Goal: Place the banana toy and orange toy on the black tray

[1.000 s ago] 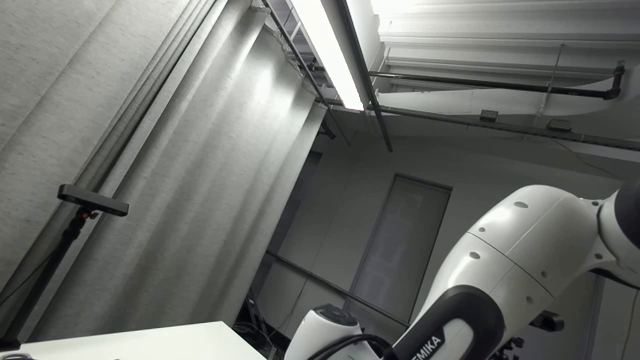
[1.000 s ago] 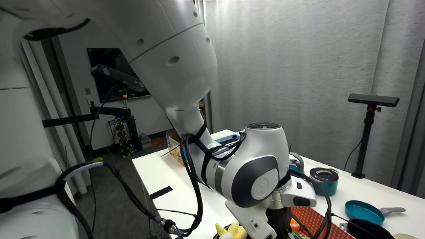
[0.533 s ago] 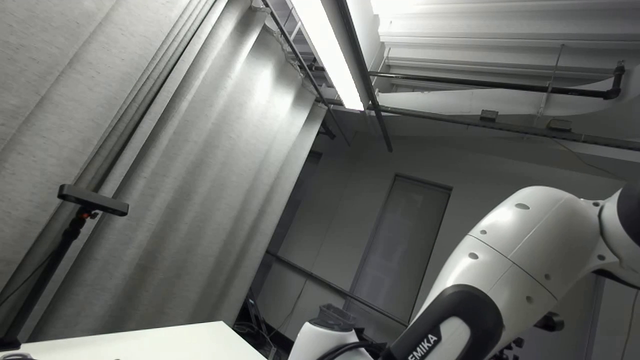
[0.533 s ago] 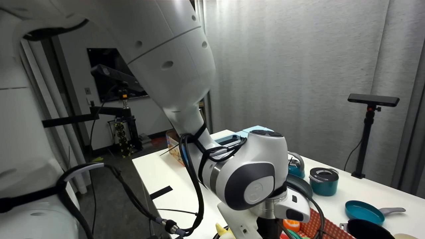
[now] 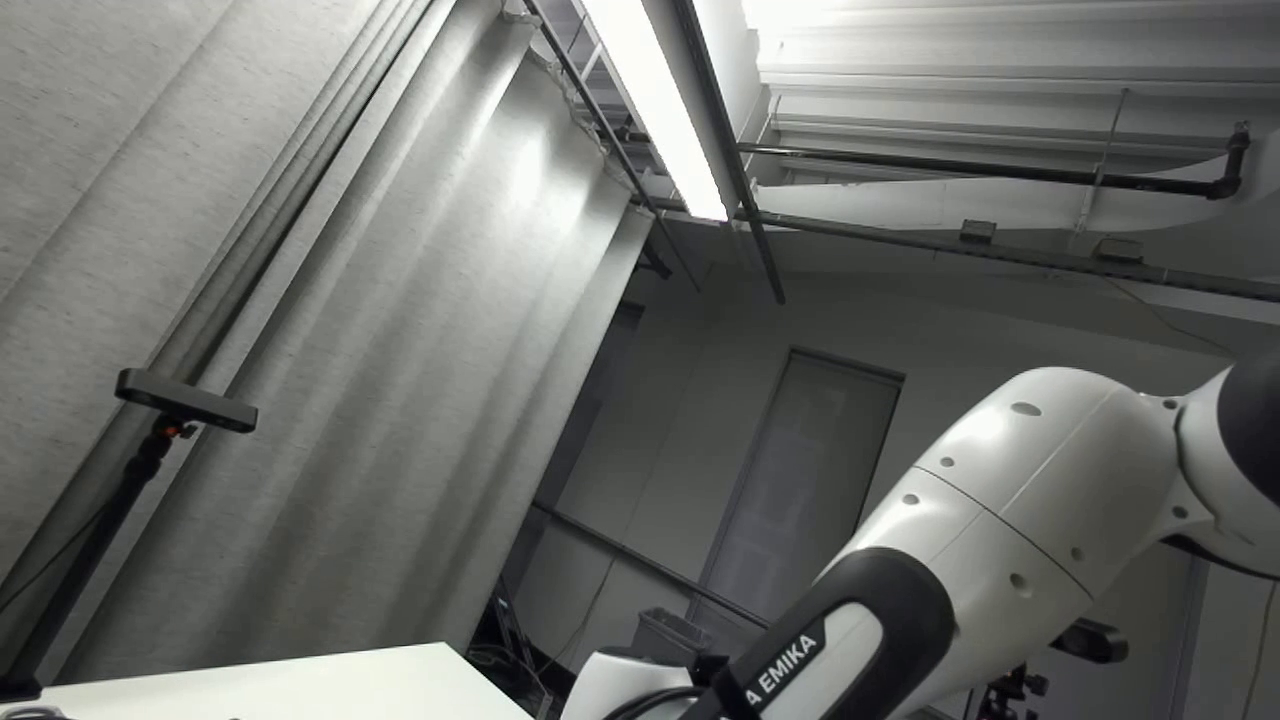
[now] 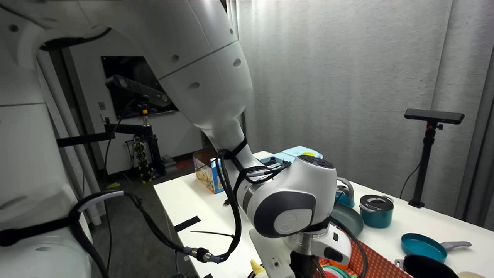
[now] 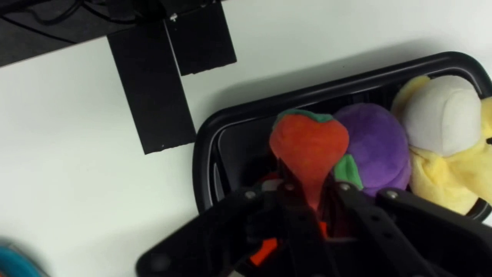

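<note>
In the wrist view, the black tray [image 7: 269, 101] lies on the white table. A yellow and white plush, apparently the banana toy [image 7: 442, 177], lies in it at the right, beside a purple plush [image 7: 374, 142]. My gripper [image 7: 309, 181] is over the tray, its fingers closed around the narrow end of a red plush with a green top [image 7: 309, 144]. Part of the banana toy [image 6: 256, 267] also shows in an exterior view. An orange item, probably the orange toy [image 6: 339, 265], shows partly behind my hand there. My fingertips are hidden in both exterior views.
A red checked cloth [image 6: 380, 259] lies beyond my hand. A teal pot [image 6: 377, 214], a teal pan [image 6: 422, 247] and a black pan [image 6: 428, 267] stand on the table. A cardboard box [image 6: 206, 173] stands at the far end. A camera stand [image 6: 422, 170] rises behind.
In an exterior view, my hand has moved left and slightly down, towards the banana toy, covering more of it. The upper arm has shifted, and more of the cloth shows.
</note>
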Robot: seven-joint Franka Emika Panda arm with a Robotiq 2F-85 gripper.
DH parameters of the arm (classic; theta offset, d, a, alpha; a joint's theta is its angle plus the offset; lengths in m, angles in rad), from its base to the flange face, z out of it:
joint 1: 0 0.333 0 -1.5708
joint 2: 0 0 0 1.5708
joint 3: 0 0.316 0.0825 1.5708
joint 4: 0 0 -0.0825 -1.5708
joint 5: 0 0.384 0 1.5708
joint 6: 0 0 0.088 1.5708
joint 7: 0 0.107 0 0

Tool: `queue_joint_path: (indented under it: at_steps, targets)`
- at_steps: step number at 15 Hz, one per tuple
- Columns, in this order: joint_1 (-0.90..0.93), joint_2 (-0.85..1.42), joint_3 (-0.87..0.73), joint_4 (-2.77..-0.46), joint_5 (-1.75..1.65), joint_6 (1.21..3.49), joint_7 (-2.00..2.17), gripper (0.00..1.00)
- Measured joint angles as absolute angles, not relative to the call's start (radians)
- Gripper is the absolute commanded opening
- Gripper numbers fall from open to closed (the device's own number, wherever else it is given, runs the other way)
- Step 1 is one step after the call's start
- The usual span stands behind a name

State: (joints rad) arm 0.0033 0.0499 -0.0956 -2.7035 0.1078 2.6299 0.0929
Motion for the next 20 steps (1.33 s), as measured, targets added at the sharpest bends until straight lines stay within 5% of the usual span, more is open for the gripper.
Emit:
queue_joint_path:
  at_steps: [1,9,20]
  targets:
    - [0.003,0.064,-0.088,-2.691,0.119,2.63,0.086,0.39]
    - [0.003,0.157,-0.062,-2.61,0.123,2.63,0.084,0.98]
    - [-0.005,0.174,-0.058,-2.581,0.107,2.654,0.078,1.0]
